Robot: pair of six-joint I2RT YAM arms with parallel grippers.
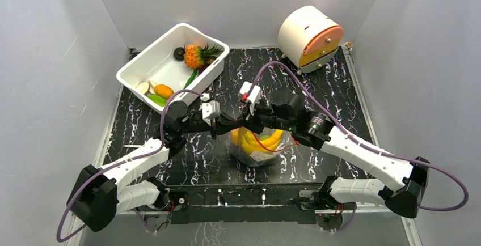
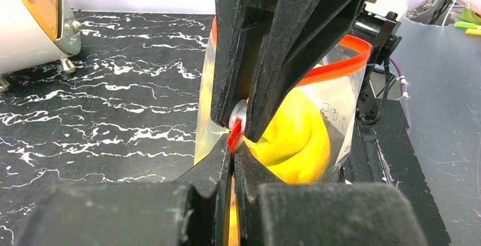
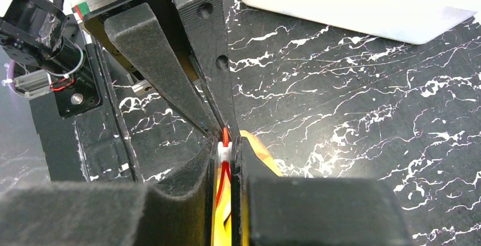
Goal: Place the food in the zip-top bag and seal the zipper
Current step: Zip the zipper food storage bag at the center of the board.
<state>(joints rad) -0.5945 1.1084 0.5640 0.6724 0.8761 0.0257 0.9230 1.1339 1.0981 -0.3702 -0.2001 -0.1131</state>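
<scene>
Where left claw (image 2: 232,148) and right claw (image 3: 227,144) meet tip to tip, both pinched closed on the zipper (image 2: 334,67), bag (image 1: 258,147) of bananas (image 2: 295,132) stands mid-desk (image 1: 363,87), strip gaping toward lower right.

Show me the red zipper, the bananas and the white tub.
zipper (image 2: 334,67): left wrist view, far curved stretch.
bananas (image 2: 300,138): left wrist view, yellow side behind plastic.
white tub (image 1: 161,62): top view, bare inner floor.
</scene>
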